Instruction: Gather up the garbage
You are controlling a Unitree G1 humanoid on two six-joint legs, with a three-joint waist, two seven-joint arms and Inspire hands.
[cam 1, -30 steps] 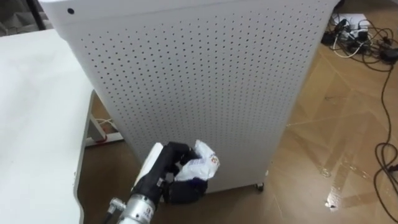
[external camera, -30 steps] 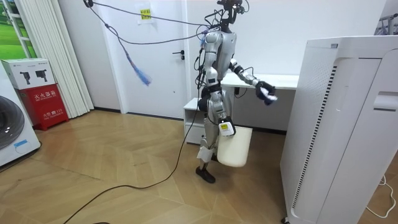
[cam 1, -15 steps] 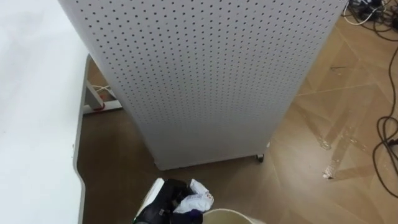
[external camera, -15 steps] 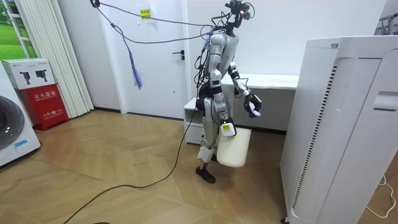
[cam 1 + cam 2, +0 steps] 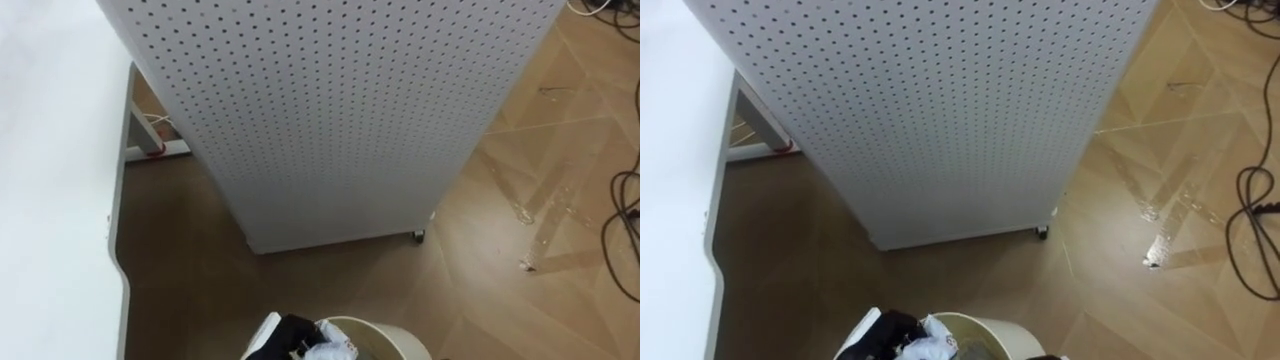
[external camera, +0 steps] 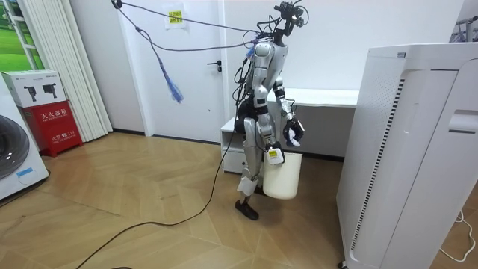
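Note:
My left hand point(image 5: 288, 336) comes in at the bottom edge, black fingers curled round a crumpled white piece of garbage point(image 5: 331, 349). It hangs over the rim of a cream round bin point(image 5: 392, 334) just below me. The right eye view shows the same hand point(image 5: 888, 329), garbage point(image 5: 930, 349) and bin rim point(image 5: 992, 325). In the room view I stand beside the white table, facing the tall cabinet. My left hand point(image 6: 293, 132) is lowered in front of my waist above the bin point(image 6: 283, 176). My right hand point(image 6: 270, 154) is at the bin's top edge.
A tall white perforated cabinet point(image 5: 330, 110) on castors stands right ahead. A white table point(image 5: 50, 190) runs along my left. Dark cables point(image 5: 625, 215) lie on the wooden floor at the right. The room view has a red box point(image 6: 54, 125) at its far left.
My left hand has come down with the garbage, from chest height in front of the cabinet to just over the bin's rim. The eye view has tilted further down.

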